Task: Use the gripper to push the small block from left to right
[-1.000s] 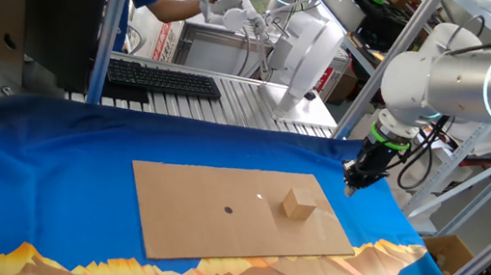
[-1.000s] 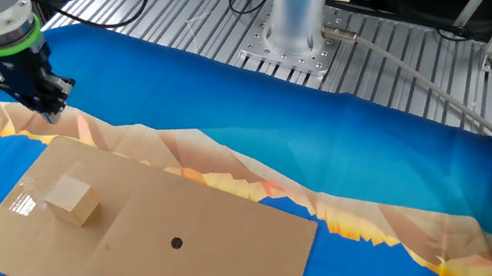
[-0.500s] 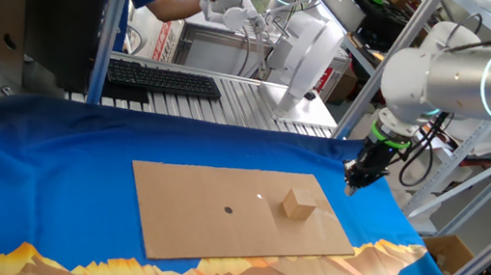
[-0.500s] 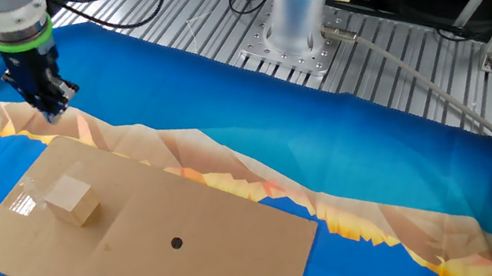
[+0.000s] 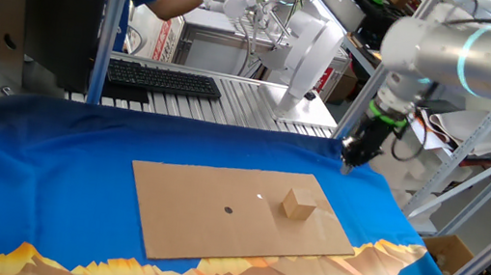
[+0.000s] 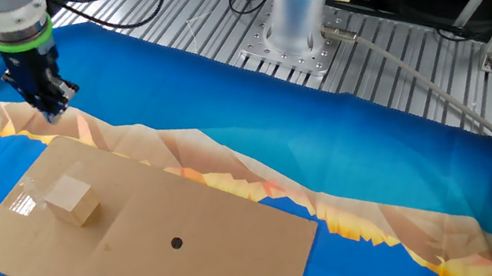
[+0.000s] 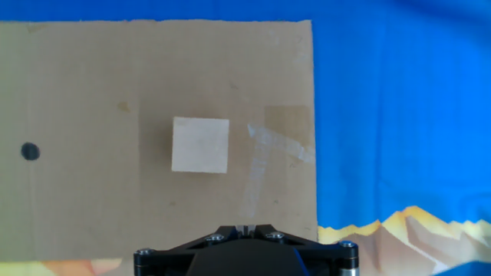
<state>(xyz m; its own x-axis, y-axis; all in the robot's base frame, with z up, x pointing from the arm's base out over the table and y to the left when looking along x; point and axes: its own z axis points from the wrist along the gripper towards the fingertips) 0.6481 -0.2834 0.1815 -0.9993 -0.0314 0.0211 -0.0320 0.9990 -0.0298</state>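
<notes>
The small block [image 5: 297, 205] is a light tan cube resting on the right part of a flat cardboard sheet [image 5: 204, 219]. My gripper [image 5: 347, 163] hangs shut and empty above the blue cloth, past the sheet's far right corner and apart from the block. From the other side, the gripper [image 6: 52, 112] hovers beyond the sheet's edge, with the block [image 6: 71, 201] nearer the camera. Looking down from the hand, the block [image 7: 200, 145] lies ahead of the shut gripper [image 7: 245, 228], slightly left.
A black dot [image 5: 229, 209] marks the sheet's middle. A blue cloth [image 5: 46, 166] covers the table. Behind it lie a keyboard [image 5: 164, 79], a person's arm [image 5: 173, 5] and metal frame posts [image 5: 115, 20]. The arm's base [image 6: 304, 6] stands on the slatted table.
The arm has shifted a little back toward the far right corner of the cloth, away from the sheet. The block has not moved and the gripper stays shut.
</notes>
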